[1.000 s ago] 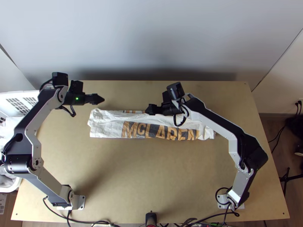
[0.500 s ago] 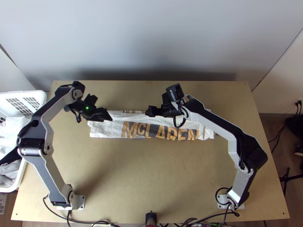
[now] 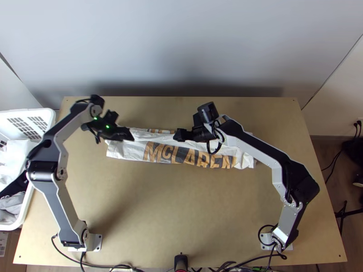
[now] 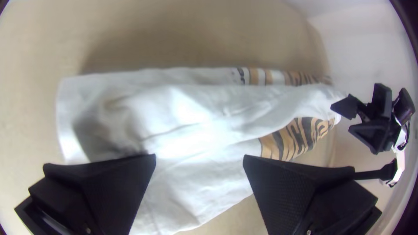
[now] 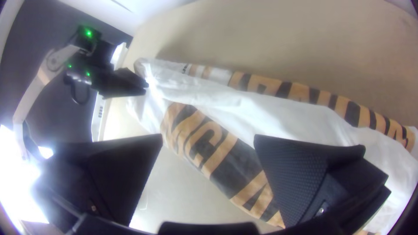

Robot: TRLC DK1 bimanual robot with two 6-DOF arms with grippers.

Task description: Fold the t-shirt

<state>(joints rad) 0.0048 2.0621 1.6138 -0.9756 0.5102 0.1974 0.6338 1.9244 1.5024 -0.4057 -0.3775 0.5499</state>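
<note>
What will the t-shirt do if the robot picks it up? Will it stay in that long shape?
Probably not. The t-shirt looks soft and floppy, since wrinkles run along its white cloth, so it would likely sag. Its long strip might come unfolded, because the layers seem to lie loosely over each other. It seems thin, so it's likely light too.

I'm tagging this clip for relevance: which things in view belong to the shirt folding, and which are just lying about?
Part of the job:
- t-shirt, lying as a long strip across the table
- left gripper, open at the shirt
- right gripper, open over the shirt

Just about:
- white basket beside the table
- clothes in it
- plugs at the wall
</note>
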